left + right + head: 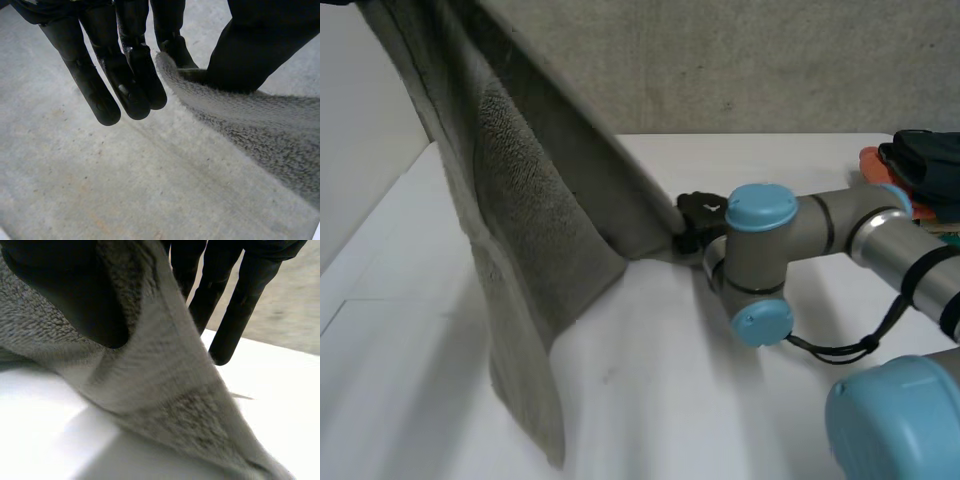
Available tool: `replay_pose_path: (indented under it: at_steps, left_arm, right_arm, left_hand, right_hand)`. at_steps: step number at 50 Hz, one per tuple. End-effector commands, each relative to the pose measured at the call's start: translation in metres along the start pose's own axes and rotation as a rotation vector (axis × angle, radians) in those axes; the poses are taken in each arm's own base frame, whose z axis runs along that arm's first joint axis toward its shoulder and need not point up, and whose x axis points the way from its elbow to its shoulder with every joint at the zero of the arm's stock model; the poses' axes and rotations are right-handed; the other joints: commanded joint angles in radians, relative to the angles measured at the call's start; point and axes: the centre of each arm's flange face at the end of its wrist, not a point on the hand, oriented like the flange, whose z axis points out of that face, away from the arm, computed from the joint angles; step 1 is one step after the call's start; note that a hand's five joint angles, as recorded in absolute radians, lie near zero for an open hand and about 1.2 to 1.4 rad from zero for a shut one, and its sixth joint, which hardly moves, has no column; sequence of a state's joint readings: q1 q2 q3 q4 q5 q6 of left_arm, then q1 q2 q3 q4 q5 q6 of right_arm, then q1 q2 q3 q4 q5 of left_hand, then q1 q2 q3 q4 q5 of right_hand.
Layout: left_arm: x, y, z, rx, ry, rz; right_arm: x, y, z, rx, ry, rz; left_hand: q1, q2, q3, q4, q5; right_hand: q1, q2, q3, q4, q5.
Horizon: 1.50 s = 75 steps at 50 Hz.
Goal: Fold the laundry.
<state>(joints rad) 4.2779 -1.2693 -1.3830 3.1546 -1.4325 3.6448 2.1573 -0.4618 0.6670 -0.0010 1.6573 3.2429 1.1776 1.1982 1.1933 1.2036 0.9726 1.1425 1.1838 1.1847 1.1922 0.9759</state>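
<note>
A grey towel [520, 200] hangs in a long sheet from high at the far left down toward the white table [650, 400]. Its lower end dangles near the table's front. My left hand [130, 75] holds the towel [260, 130] aloft, pinching an edge between its thumb and straight fingers. My right hand [698, 218] is low over the middle of the table, at the towel's other corner, which stretches sideways to it. In the right wrist view the right hand [65, 290] presses the towel [165, 390] between thumb and fingers.
A pile of dark and orange clothes [920, 170] lies at the table's far right. My right arm [840, 230] reaches across the table from the right. A grey wall [770, 60] stands behind the table.
</note>
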Motion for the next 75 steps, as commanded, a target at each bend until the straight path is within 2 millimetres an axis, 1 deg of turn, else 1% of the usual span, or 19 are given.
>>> replay_pose_path:
  at_steps: [1, 7, 10, 12, 19, 26, 29, 33, 34, 38, 41, 44, 47, 51, 57, 62, 66, 72, 75]
  left_arm:
    - [-0.021, 0.043, 0.01, -0.129, -0.076, 0.052]
    - [-0.041, 0.109, 0.013, -0.337, -0.107, 0.053]
    - [-0.039, 0.135, 0.008, -0.435, -0.077, 0.033]
    - [-0.032, 0.157, 0.003, -0.519, -0.036, 0.006]
    - [-0.007, 0.218, -0.004, -0.729, 0.084, -0.045]
    - [0.018, 0.271, 0.03, -0.73, 0.123, -0.022]
    - [0.012, 0.277, 0.057, -0.662, 0.084, 0.029]
    - [-0.008, 0.265, 0.109, -0.496, -0.017, 0.106]
    - [-0.016, 0.253, 0.13, -0.412, -0.07, 0.129]
    - [-0.049, 0.206, 0.168, -0.164, -0.257, 0.163]
    - [-0.069, 0.178, 0.179, -0.015, -0.368, 0.156]
    - [-0.073, 0.168, 0.179, 0.05, -0.386, 0.147]
    - [-0.068, 0.171, 0.174, 0.029, -0.356, 0.131]
    - [-0.054, 0.197, 0.154, -0.082, -0.302, 0.094]
    - [-0.024, 0.251, 0.118, -0.254, -0.236, 0.053]
    - [0.009, 0.306, 0.076, -0.425, -0.171, 0.015]
    - [0.027, 0.332, 0.05, -0.504, -0.14, -0.002]
    - [0.044, 0.343, 0.029, -0.561, -0.101, -0.015]
    - [0.044, 0.341, 0.024, -0.568, -0.093, -0.018]
  right_arm:
    - [0.058, -0.079, -0.036, 0.046, 0.076, -0.341]
    - [0.084, -0.142, -0.09, 0.132, 0.062, -0.69]
    - [0.096, -0.181, -0.125, 0.178, 0.126, -0.793]
    - [0.103, -0.19, -0.134, 0.167, 0.145, -0.809]
    - [0.118, -0.18, -0.145, -0.01, 0.052, -0.909]
    - [0.127, -0.141, -0.098, -0.107, 0.007, -0.921]
    - [0.134, -0.144, -0.074, -0.058, 0.067, -0.909]
    - [0.139, -0.179, -0.039, 0.157, 0.222, -0.889]
    - [0.141, -0.202, -0.031, 0.288, 0.294, -0.88]
    - [0.141, -0.265, -0.031, 0.646, 0.436, -0.831]
    - [0.135, -0.291, -0.043, 0.817, 0.458, -0.811]
    - [0.126, -0.295, -0.051, 0.864, 0.416, -0.808]
    - [0.122, -0.284, -0.051, 0.819, 0.376, -0.806]
    - [0.123, -0.251, -0.047, 0.675, 0.315, -0.788]
    - [0.129, -0.188, -0.033, 0.452, 0.231, -0.753]
    - [0.128, -0.118, -0.021, 0.267, 0.127, -0.715]
    - [0.128, -0.07, -0.017, 0.141, 0.078, -0.688]
    - [0.133, -0.04, -0.019, 0.018, 0.053, -0.65]
    - [0.138, -0.036, -0.021, -0.026, 0.056, -0.607]
  left_hand:
    - [0.219, 0.198, 0.203, 0.193, 0.249]
    - [0.219, 0.198, 0.203, 0.193, 0.249]
    - [0.219, 0.198, 0.203, 0.193, 0.249]
    - [0.219, 0.198, 0.203, 0.193, 0.249]
    - [0.219, 0.198, 0.203, 0.193, 0.249]
    - [0.219, 0.198, 0.203, 0.193, 0.249]
    - [0.219, 0.198, 0.203, 0.193, 0.249]
    - [0.219, 0.198, 0.203, 0.193, 0.249]
    - [0.219, 0.198, 0.203, 0.193, 0.249]
    - [0.219, 0.198, 0.203, 0.193, 0.249]
    - [0.219, 0.198, 0.203, 0.193, 0.249]
    - [0.219, 0.198, 0.203, 0.193, 0.249]
    - [0.219, 0.198, 0.203, 0.193, 0.249]
    - [0.219, 0.198, 0.203, 0.193, 0.249]
    - [0.219, 0.198, 0.203, 0.193, 0.249]
    - [0.219, 0.198, 0.203, 0.193, 0.249]
    - [0.219, 0.198, 0.203, 0.193, 0.249]
    - [0.219, 0.198, 0.203, 0.193, 0.249]
    - [0.219, 0.198, 0.203, 0.193, 0.249]
  right_hand:
    - [0.254, 0.213, 0.212, 0.204, 0.246]
    - [0.254, 0.213, 0.212, 0.204, 0.246]
    - [0.254, 0.213, 0.212, 0.204, 0.246]
    - [0.254, 0.213, 0.212, 0.204, 0.246]
    - [0.254, 0.213, 0.212, 0.204, 0.246]
    - [0.254, 0.213, 0.212, 0.204, 0.246]
    - [0.254, 0.213, 0.212, 0.204, 0.246]
    - [0.254, 0.213, 0.212, 0.204, 0.246]
    - [0.254, 0.213, 0.212, 0.204, 0.246]
    - [0.254, 0.213, 0.212, 0.204, 0.246]
    - [0.254, 0.213, 0.212, 0.204, 0.246]
    - [0.254, 0.213, 0.212, 0.204, 0.246]
    - [0.254, 0.213, 0.212, 0.204, 0.246]
    - [0.254, 0.213, 0.212, 0.204, 0.246]
    - [0.254, 0.213, 0.212, 0.204, 0.246]
    - [0.254, 0.213, 0.212, 0.204, 0.246]
    - [0.254, 0.213, 0.212, 0.204, 0.246]
    - [0.081, 0.039, 0.039, 0.031, 0.073]
    - [-0.26, -0.301, -0.302, -0.31, -0.268]
